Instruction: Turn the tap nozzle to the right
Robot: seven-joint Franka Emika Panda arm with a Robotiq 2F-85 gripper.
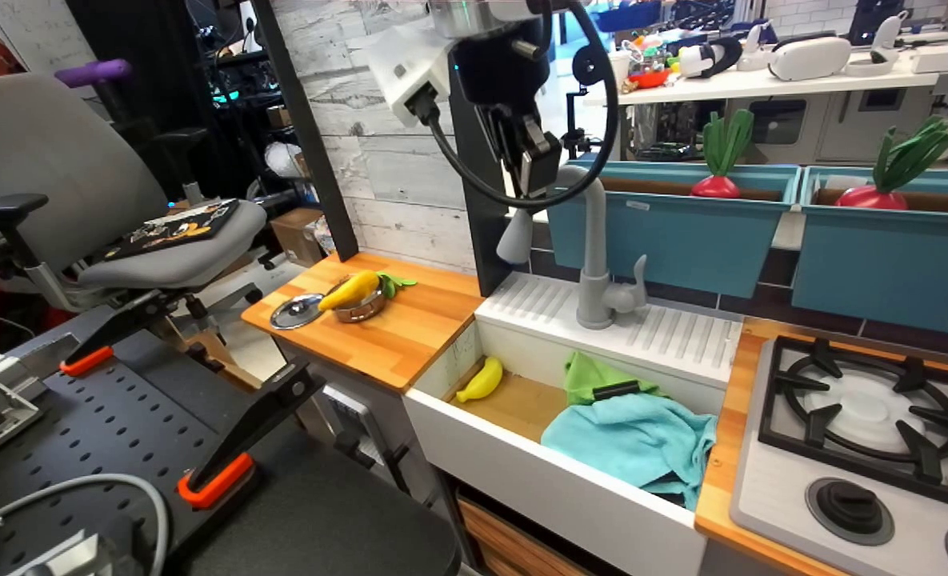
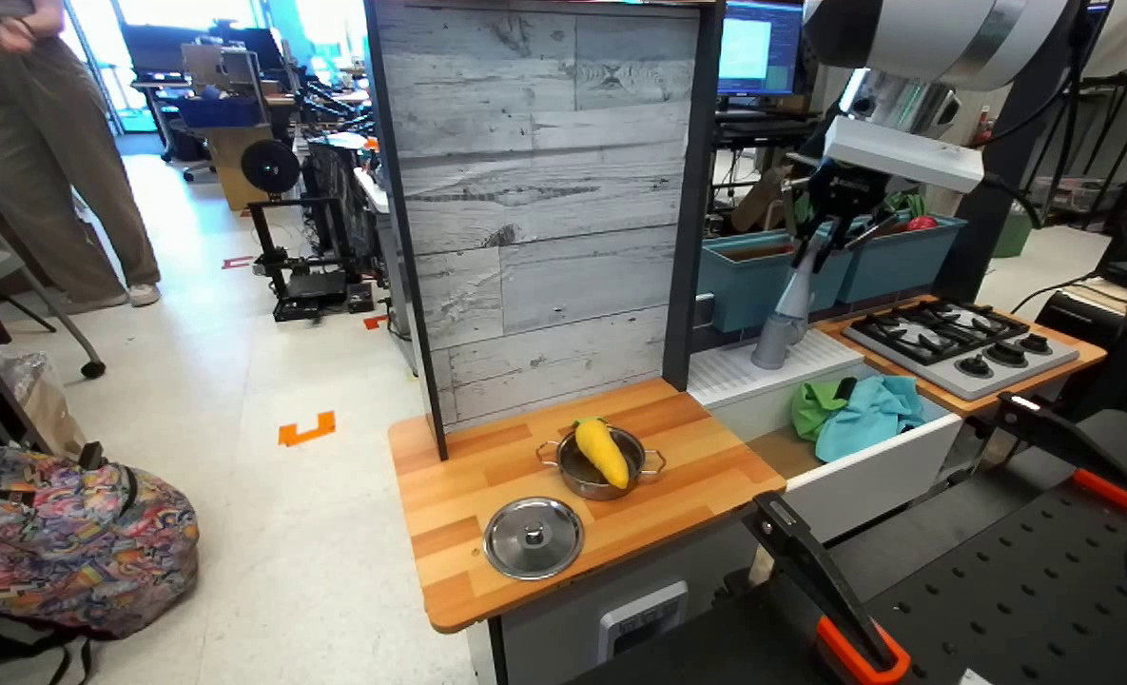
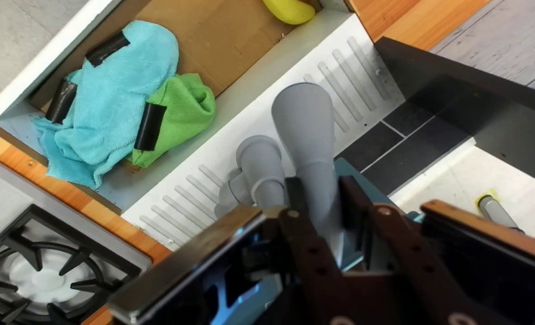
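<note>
The tap nozzle point(image 1: 594, 232) is a grey arched spout on the white ridged ledge behind the sink. Its lever point(image 1: 640, 276) is at the base. The flared spout end hangs over the ledge, off the basin. The spout also shows in an exterior view point(image 2: 793, 295) and in the wrist view point(image 3: 304, 119). My gripper point(image 1: 531, 174) is at the free end of the arch, just above the flared part. In the wrist view, the fingers point(image 3: 322, 183) flank the spout closely on both sides, with no clear gap. The top of the arch is hidden behind the gripper there.
The sink point(image 1: 570, 480) holds a blue cloth point(image 1: 626, 440), a green cloth point(image 1: 594, 376) and a yellow banana point(image 1: 482, 380). Blue planters point(image 1: 658, 240) stand behind the tap. A dark post point(image 1: 490, 232) and a wooden counter point(image 1: 434, 320) are beside it. A stove point(image 1: 866, 416) is beside the sink.
</note>
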